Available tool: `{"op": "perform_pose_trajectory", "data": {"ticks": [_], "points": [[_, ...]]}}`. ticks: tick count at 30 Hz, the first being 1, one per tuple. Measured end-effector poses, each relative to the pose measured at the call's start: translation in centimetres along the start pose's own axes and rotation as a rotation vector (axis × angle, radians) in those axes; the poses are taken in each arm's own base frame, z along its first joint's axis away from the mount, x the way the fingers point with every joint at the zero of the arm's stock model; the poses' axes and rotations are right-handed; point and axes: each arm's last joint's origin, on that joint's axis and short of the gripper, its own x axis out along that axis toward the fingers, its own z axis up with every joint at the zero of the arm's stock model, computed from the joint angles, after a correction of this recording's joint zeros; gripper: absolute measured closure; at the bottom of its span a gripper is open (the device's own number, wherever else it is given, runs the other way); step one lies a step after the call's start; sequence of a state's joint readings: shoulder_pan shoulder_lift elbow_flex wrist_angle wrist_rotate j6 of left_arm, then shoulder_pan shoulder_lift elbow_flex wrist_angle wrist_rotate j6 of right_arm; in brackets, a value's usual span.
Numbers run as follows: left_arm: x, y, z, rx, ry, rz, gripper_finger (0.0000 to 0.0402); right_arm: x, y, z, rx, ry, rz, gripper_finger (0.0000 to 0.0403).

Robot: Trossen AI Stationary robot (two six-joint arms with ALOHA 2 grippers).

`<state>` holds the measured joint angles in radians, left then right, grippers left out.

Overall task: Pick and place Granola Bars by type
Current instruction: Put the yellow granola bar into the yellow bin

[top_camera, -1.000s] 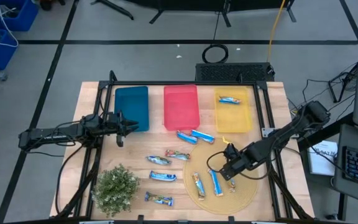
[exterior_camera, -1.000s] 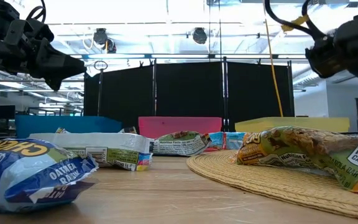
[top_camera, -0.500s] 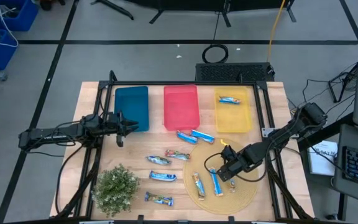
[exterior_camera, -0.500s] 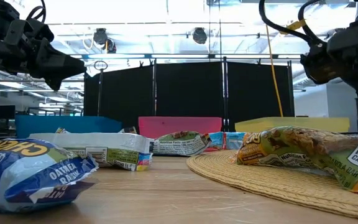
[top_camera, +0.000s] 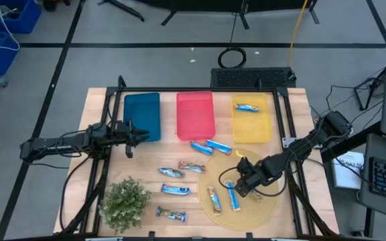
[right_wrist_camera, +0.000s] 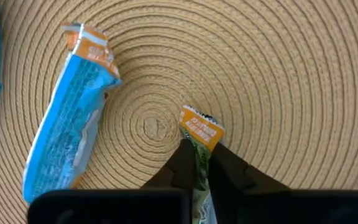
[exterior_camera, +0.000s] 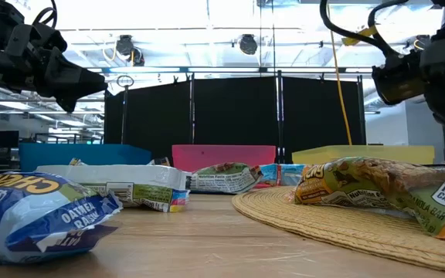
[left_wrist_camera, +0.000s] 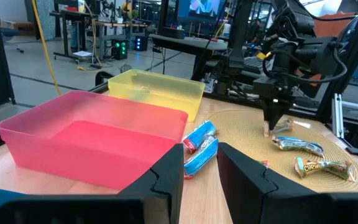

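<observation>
Several wrapped granola bars lie flat on the wooden table and on the round woven mat. One blue bar lies in the yellow bin. My right gripper points down over the mat and is shut on a green bar with an orange end. A blue and orange bar lies on the mat beside it. My left gripper hovers open next to the blue bin and touches nothing. My right gripper pinches the green bar between its two fingers, coming from above and pointing down. The bar's orange end sticks out past the fingertips toward the mat. Whether that end rests on the mat or hangs clear, I cannot tell.
The blue, red and yellow bins stand in a row along the far side. A green leafy plant sits at the near left corner. A black frame borders the table. Bare wood shows between the bars and the bins.
My right gripper has moved a short way toward the table's left edge over the woven mat, and has closed. The left arm has kept still.
</observation>
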<state>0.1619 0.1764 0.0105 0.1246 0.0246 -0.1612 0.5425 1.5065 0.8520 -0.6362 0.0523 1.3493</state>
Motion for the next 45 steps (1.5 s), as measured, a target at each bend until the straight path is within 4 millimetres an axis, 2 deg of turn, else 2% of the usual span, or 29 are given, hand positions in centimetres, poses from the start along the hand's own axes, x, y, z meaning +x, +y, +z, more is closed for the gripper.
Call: {"op": "perform_pose_trajectory", "data": {"ticks": [3,5,9,13,17,22,26,32,35,38,42,45], "points": [[0.0,0.0,0.0,0.000,0.000,0.000,0.0298,-0.8,0.0,0.1,-0.032,-0.039,0.023,0.0390],[0.0,0.0,0.0,0.000,0.000,0.000,0.0298,-2.1,0.1,0.4,-0.047,-0.103,0.064,0.0392],[0.0,0.0,0.0,0.000,0.000,0.000,0.0298,-6.0,0.3,1.1,-0.115,-0.295,0.171,0.0393],[0.0,0.0,0.0,0.000,0.000,0.000,0.0298,-10.2,-0.7,2.2,-0.187,-0.525,0.224,0.0394],[0.0,0.0,0.0,0.000,0.000,0.000,0.0298,-13.3,-3.3,4.2,-0.224,-0.706,0.162,0.0395],[0.0,0.0,0.0,0.000,0.000,0.000,0.0298,-15.1,-9.1,7.8,-0.141,-0.730,-0.054,0.0395],[0.0,0.0,0.0,0.000,0.000,0.000,0.0298,-15.7,-13.3,10.4,-0.050,-0.671,-0.117,0.0395],[0.0,0.0,0.0,0.000,0.000,0.000,0.0298,-14.5,-16.9,13.3,-0.012,-0.535,-0.177,0.0395],[0.0,0.0,0.0,0.000,0.000,0.000,0.0298,-13.2,-17.8,14.5,-0.004,-0.488,-0.194,0.0395],[0.0,0.0,0.0,0.000,0.000,0.000,0.0298,-11.9,-17.9,15.4,-0.013,-0.495,-0.193,0.0378],[0.0,0.0,0.0,0.000,0.000,0.000,0.0298,-9.9,-17.9,15.8,-0.039,-0.463,-0.129,0.0370],[0.0,0.0,0.0,0.000,0.000,0.000,0.0298,-8.9,-18.3,15.7,-0.031,-0.465,-0.147,0.0377]]}}
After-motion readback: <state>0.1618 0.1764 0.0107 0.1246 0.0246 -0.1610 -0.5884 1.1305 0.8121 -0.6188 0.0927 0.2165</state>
